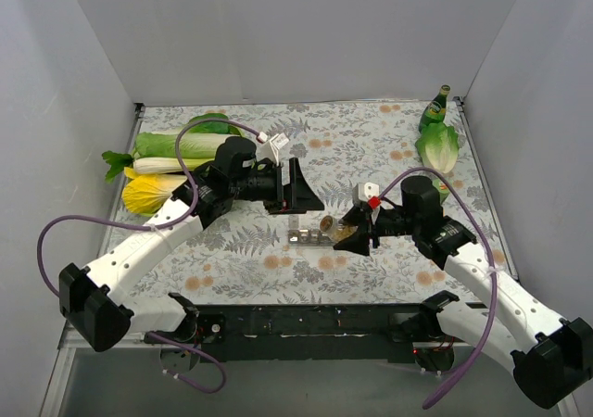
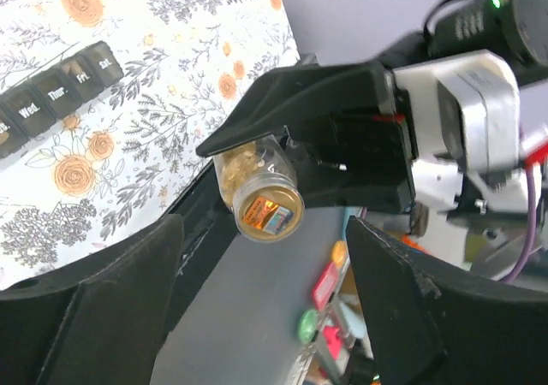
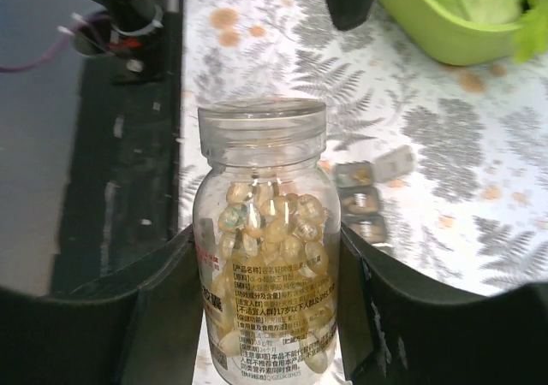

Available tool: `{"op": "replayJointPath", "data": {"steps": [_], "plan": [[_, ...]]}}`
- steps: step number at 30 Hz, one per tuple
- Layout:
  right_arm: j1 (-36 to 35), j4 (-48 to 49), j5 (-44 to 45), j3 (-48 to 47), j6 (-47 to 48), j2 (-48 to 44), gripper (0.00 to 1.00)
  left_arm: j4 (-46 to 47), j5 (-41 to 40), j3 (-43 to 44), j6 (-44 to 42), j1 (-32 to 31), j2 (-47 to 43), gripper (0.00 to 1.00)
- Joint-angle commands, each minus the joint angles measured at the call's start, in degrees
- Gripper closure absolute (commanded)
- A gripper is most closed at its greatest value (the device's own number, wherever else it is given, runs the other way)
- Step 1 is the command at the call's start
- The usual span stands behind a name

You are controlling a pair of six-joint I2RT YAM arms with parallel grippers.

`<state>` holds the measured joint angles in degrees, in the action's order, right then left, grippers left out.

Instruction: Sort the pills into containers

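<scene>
A clear pill bottle (image 3: 264, 257) full of yellow softgel pills sits between the fingers of my right gripper (image 3: 264, 269), which is shut on it. A clear cap shows on its neck. In the top view the bottle (image 1: 327, 224) is tilted over the right end of the container strip (image 1: 306, 236). The strip's grey day-labelled compartments show in the left wrist view (image 2: 60, 94), and some stand open with a pill inside in the right wrist view (image 3: 360, 201). My left gripper (image 1: 301, 193) is open and empty, hovering just behind the strip. In its own view (image 2: 265, 316) it faces the bottle's top (image 2: 267, 210).
Cabbages (image 1: 181, 145) and a yellow vegetable (image 1: 148, 193) lie at the back left. A green bottle (image 1: 434, 109) and lettuce (image 1: 438, 146) stand at the back right. A green bowl (image 3: 445, 34) lies beyond the strip. The black base rail (image 1: 306, 322) runs along the near edge.
</scene>
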<state>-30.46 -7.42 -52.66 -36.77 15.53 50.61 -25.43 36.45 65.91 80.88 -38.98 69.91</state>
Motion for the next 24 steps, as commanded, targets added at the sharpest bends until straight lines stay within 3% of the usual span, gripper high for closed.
{"op": "replayJointPath", "data": {"steps": [1,6,13,20,24], "plan": [[-0.7,-5.1,11.2,-4.8,12.3,-0.8,0.93,2.7,-6.9,-0.3,10.7,-0.4,1.3,0.30],[-1.9,-5.8,17.6,-6.2,16.0,-0.2,0.94,2.5,-12.4,0.7,14.5,-3.6,3.7,0.29],[-2.2,-5.5,18.6,-6.5,15.9,0.1,0.94,2.3,-17.9,2.0,17.1,-7.0,6.7,0.27],[-2.3,-5.3,18.2,-6.1,15.4,0.2,0.94,2.2,-19.7,2.5,17.1,-8.1,7.7,0.35],[-2.4,-5.3,18.2,-6.2,15.1,0.4,0.94,2.3,-18.5,2.8,16.9,-8.2,8.3,0.45]]}}
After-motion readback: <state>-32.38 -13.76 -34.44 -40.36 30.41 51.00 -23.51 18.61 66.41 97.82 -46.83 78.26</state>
